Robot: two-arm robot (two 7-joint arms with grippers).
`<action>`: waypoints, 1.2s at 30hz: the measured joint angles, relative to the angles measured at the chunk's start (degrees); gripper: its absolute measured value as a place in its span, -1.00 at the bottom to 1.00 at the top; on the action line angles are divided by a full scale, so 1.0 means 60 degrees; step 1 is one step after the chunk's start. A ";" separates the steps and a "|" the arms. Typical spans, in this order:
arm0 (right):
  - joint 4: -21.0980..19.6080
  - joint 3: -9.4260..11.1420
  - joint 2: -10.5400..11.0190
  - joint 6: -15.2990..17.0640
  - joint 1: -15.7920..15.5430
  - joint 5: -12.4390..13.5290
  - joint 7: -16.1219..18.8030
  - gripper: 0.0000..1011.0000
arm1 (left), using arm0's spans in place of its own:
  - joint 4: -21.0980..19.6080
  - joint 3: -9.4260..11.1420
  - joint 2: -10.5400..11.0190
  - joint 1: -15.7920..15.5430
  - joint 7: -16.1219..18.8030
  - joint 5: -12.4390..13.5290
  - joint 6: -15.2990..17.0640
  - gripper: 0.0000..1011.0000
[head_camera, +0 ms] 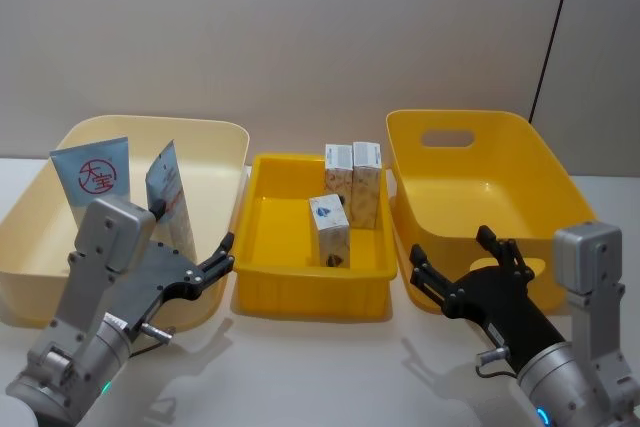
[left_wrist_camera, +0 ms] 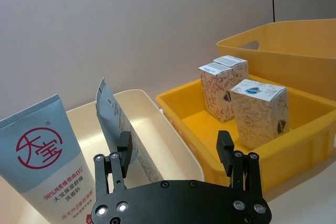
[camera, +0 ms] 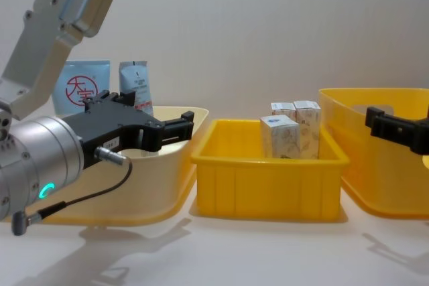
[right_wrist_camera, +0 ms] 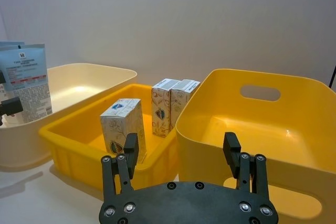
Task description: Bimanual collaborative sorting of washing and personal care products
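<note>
Cream boxes (head_camera: 352, 187), three, upright in middle yellow tub (head_camera: 270, 277), centre of frame. Light-blue tube (head_camera: 92, 179) and grey-white tube (head_camera: 168, 192) standing in pale tub (head_camera: 215, 137), upper left. Left gripper (head_camera: 218, 265) lower left, near tubes, not touching. Right gripper (head_camera: 450, 259) lower right, apart from boxes. Fingers (left_wrist_camera: 124, 148) of both wide open, holding nothing.

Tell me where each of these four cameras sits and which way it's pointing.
Head: high up, looking forward and down; left gripper and right gripper show, both open.
Chest: lower, looking across the table side-on; left gripper large at left, right gripper at right edge.
Left wrist: on the left arm, looking past its gripper toward the light-blue tube.
Right wrist: on the right arm, looking past its gripper into the right tub.
Shared: both wrist views face the cardboard boxes in the middle tub.
</note>
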 joint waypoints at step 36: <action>0.0000 0.0000 0.0000 0.0000 0.0000 0.0000 0.0000 0.99 | 0.0000 0.0000 0.0000 0.0000 0.0000 0.0000 0.0000 0.98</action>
